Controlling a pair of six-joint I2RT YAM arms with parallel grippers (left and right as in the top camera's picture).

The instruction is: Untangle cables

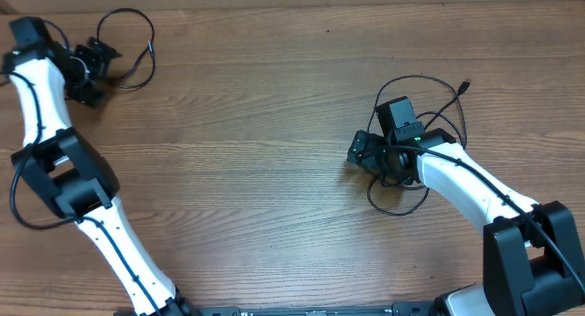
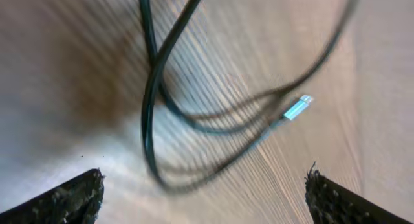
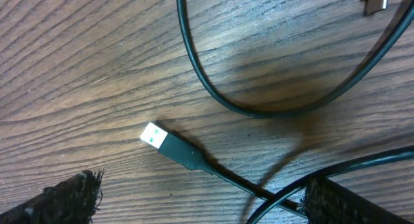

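left gripper (image 2: 204, 199) – released, above cable loop (image 2: 146, 120) | right gripper (image 3: 210, 201) – released, over cables (image 3: 178, 151)

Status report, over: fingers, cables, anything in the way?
Left gripper fingers apart, empty. Right gripper fingers apart, empty. One cable lies alone near left; other cables overlap under right. Nothing blocking seen.

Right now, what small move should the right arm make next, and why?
Probably lower the open right tool onto the white-tipped flat plug of the thin black cable and close: it lies free on the wooden table just ahead of the fingers, while another black cable loop curves beyond it.
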